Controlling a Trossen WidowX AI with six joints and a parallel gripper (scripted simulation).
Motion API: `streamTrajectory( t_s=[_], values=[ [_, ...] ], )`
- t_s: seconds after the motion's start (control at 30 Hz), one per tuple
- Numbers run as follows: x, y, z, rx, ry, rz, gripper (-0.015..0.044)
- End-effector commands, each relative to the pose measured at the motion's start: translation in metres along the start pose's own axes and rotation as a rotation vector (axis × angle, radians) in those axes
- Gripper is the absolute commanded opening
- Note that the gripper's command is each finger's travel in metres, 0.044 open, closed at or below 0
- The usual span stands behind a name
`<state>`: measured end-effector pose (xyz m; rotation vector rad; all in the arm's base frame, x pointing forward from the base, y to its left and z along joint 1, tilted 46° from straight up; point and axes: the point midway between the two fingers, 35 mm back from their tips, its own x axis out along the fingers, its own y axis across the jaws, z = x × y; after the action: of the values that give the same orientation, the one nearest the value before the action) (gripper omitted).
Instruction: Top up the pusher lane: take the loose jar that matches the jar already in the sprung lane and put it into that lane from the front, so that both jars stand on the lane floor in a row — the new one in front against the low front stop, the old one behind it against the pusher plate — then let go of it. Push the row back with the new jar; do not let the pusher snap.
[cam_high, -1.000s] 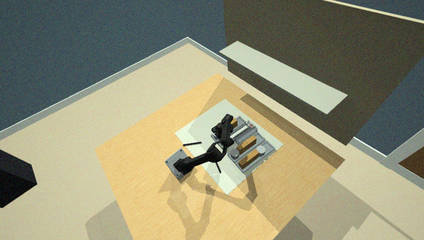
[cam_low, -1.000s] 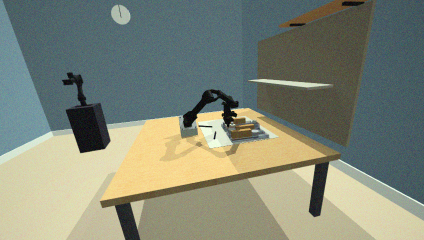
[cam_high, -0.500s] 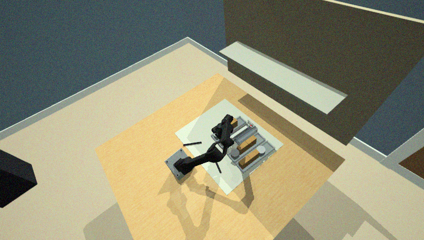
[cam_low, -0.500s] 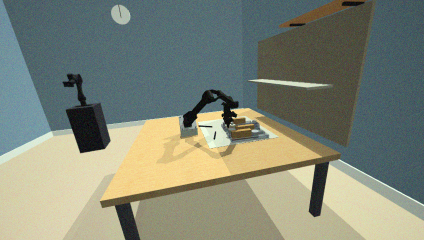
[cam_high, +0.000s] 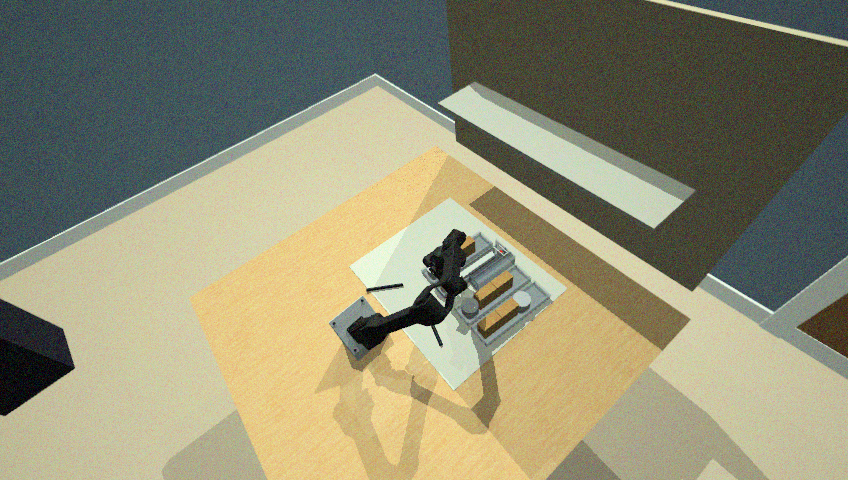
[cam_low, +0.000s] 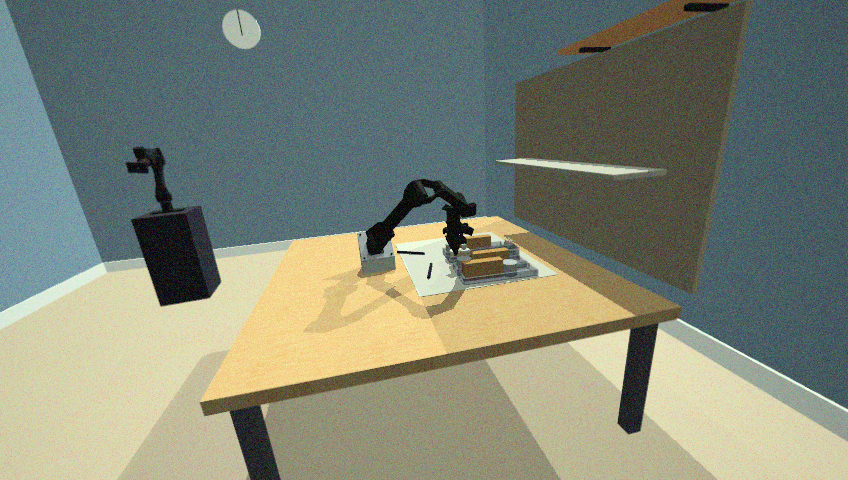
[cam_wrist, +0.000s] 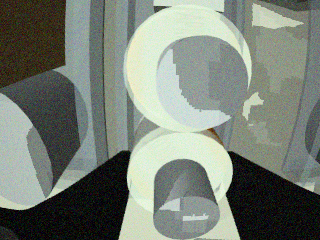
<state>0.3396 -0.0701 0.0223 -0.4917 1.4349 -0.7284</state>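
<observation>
My gripper (cam_low: 457, 253) (cam_wrist: 178, 160) points down at the front of the rack and is shut on a cream jar (cam_wrist: 140, 172) with a grey knob on its lid. A second cream jar (cam_wrist: 142, 65) with a round grey top stands directly beyond it, between lane rails (cam_wrist: 97, 100). The two overlap in the wrist view; contact is unclear. A dark grey jar (cam_wrist: 57, 120) with a pale top is left of the held jar. The pusher plate and front stop cannot be made out, nor whether the held jar touches the lane floor.
Orange-brown boxes (cam_high: 495, 287) (cam_low: 482, 267) stand in neighbouring lanes. A grey round jar (cam_high: 469, 308) stands near the rack front; a pale one (cam_high: 521, 300) (cam_low: 510, 265) is farther back. Two dark rods (cam_high: 385, 287) (cam_high: 437, 336) lie on or beside the white mat (cam_high: 404, 240) (cam_low: 425, 289).
</observation>
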Motion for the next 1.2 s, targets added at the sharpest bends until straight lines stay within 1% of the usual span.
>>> streamTrajectory(
  t_s=[0.0,1.17],
  values=[
    [0.0004,-0.0020,0.0020,0.011,-0.010,-0.008,0.0000],
    [0.0003,0.0002,-0.0057,0.010,-0.010,-0.008,0.0000]
  ],
)
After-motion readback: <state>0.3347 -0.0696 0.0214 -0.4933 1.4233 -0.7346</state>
